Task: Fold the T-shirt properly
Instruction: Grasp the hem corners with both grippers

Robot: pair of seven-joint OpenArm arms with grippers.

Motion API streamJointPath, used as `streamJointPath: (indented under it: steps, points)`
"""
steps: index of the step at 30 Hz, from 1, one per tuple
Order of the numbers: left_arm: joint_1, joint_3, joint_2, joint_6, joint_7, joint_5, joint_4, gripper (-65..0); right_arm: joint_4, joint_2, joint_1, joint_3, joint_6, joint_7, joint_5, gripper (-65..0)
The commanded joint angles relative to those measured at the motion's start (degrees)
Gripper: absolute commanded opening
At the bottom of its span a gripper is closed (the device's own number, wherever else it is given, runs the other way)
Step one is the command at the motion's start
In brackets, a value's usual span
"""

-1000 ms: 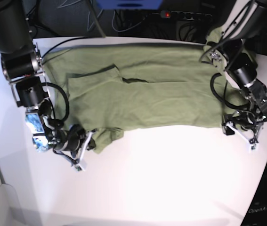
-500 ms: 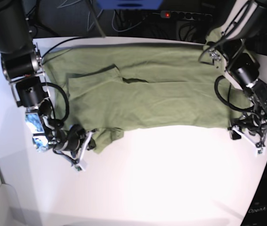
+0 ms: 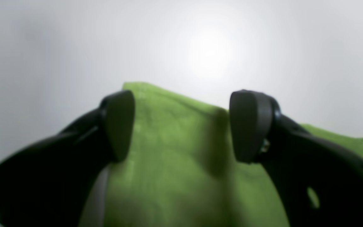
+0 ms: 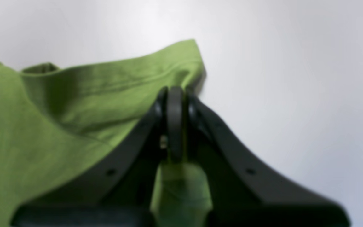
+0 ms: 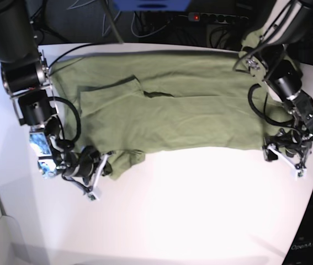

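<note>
— T-shirt (image 5: 167,107) first: how much of it can you actually see?

— Most of it from the base view. It lies spread across the far half of the white table (image 5: 189,210), long side running left to right. Its upper right corner disappears under the left arm, and part of its left edge is covered by the right arm and its cables. Both wrist views are blurred, so the weave and seams are soft; I can't make out any tag.

— Where are the grippers against it?

— The right gripper (image 5: 96,175) sits at the near left corner of the cloth, jaws pressed together with a fold of green fabric pinched between them; the right wrist view shows cloth bunched behind the pads as well. The left gripper (image 5: 286,157) is at the near right corner, jaws spread wide. In its wrist view a corner of the shirt lies between the two fingertips (image 3: 118,124), but I can't tell whether either pad touches it.

— Room to move?

— The whole near half of the table is bare white surface in front of the shirt's near hem. The left gripper is close to the table's right edge. Behind the far edge is a power strip (image 5: 217,17) and tangled cables.
</note>
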Motion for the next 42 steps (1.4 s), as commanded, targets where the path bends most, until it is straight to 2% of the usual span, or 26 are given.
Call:
streamJointPath:
  steps: [1,16,42]
  points:
    - [-1.5,0.1,-1.7,-0.1,-2.3,-0.8,0.6,-19.9,0.3,0.9,0.9,0.1,0.4,-1.6,-0.9,-64.7]
    - [-1.5,0.1,-3.4,-0.1,-3.7,-0.8,-0.9,-20.1,0.4,1.2,0.9,0.1,0.4,-1.6,-0.9,-64.7]
    - [1.0,0.0,-2.8,-0.1,-3.7,-0.9,-1.0,-20.3,0.4,1.2,1.0,0.1,0.4,-1.5,-0.8,-64.7]
